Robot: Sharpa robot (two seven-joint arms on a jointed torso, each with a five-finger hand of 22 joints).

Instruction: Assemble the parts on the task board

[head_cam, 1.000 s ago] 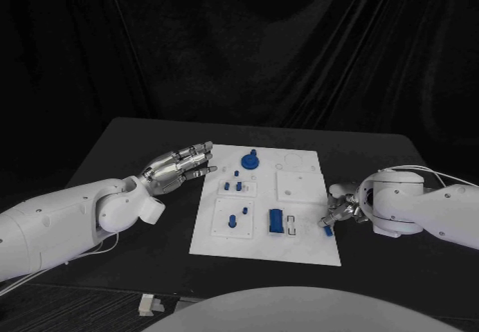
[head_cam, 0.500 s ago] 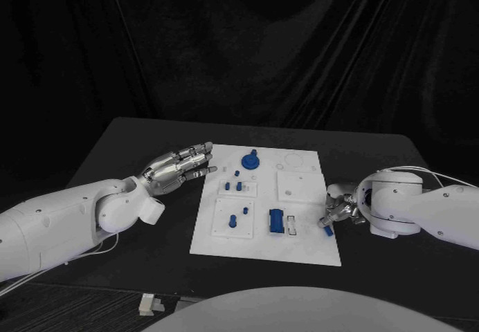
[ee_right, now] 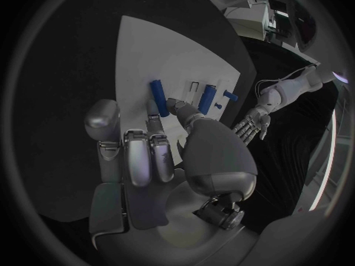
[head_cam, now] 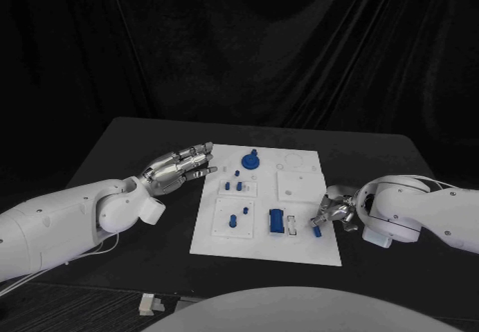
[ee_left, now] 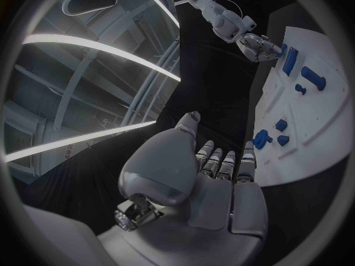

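— Peg's heading? — Blue peg (head_cam: 318, 232), pinched in the right hand (head_cam: 333, 210), runs lengthwise along the task board (head_cam: 268, 254) by its right edge. — Room? — Bare table (head_cam: 384, 259) outside; left hand (head_cam: 180, 167) hovers spread, holding nothing.

- You see a black table (head_cam: 130, 149) spanning the middle of the head view.
- You see a black curtain (head_cam: 239, 62) in folds across the upper half, behind it.
- You see a small pale object (head_cam: 148, 304) at the lower left.
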